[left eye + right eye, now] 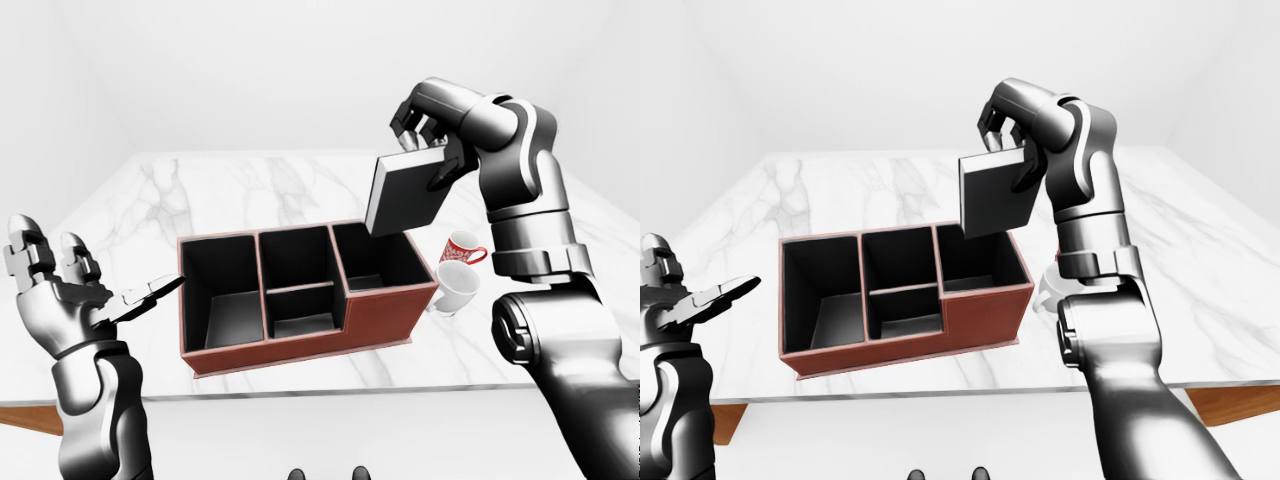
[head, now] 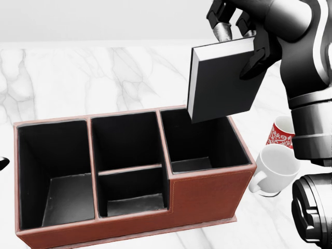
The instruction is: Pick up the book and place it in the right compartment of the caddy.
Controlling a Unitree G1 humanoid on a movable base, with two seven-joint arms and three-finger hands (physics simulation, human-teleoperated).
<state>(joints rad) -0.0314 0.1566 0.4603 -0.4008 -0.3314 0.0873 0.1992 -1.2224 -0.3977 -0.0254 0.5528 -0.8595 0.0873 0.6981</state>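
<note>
Our head view looked steeply down, close on the caddy [image 2: 129, 176]; our wider eye views shared it from farther off.

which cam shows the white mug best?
Head view: the white mug shows nearly whole, handle and rim visible, beside the caddy and below the red mug. The left-eye view shows it small beside the caddy's right end. In the right-eye view the right arm hides part of it.
</note>
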